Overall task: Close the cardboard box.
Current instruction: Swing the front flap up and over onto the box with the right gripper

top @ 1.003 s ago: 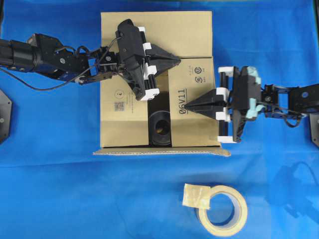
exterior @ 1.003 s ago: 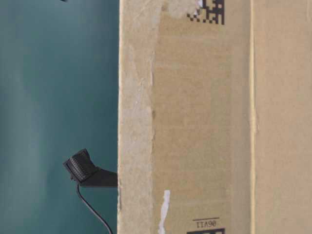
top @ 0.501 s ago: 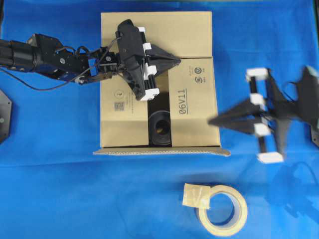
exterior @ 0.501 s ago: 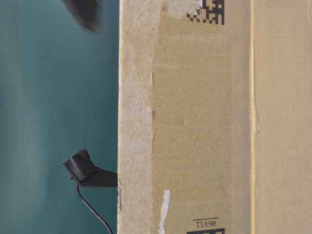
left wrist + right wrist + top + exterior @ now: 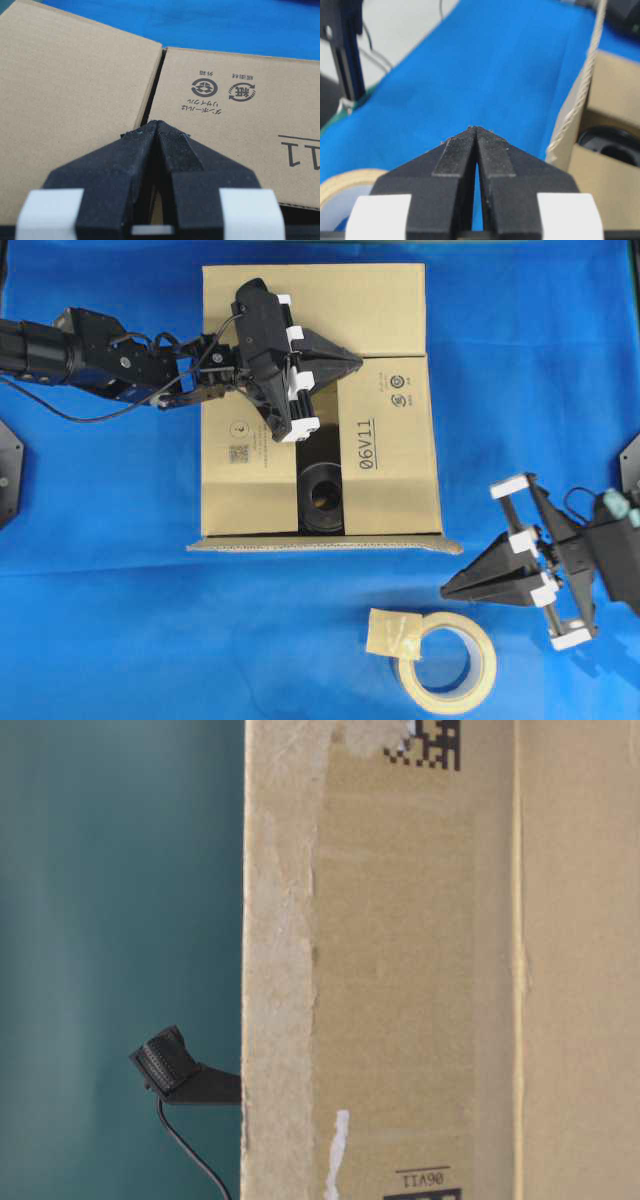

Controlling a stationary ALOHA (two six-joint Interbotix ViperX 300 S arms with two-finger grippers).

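Observation:
The cardboard box [image 5: 390, 480] lies in the middle of the blue cloth. Its far, left and right flaps are folded down. The near flap [image 5: 320, 543] stands up, seen edge-on from above, and shows its flat face in the table-level view [image 5: 420, 970]. A gap between the side flaps shows a black round thing [image 5: 322, 495] inside. My left gripper [image 5: 358, 358] is shut and empty, its tip resting where the far flap [image 5: 65, 85] meets the right flap [image 5: 240, 110]. My right gripper [image 5: 445, 592] is shut on nothing. It hangs off the box over the cloth, by the near right corner.
A beige tape roll [image 5: 445, 665] with a loose tab lies just in front of the right gripper, and shows at the lower left of the right wrist view [image 5: 340, 182]. A small black device on a cable [image 5: 170, 1065] sticks out beside the raised flap.
The right gripper left the box's right flap and swung right and toward the front, ending over the cloth near the tape roll. The left gripper and the flaps stayed put.

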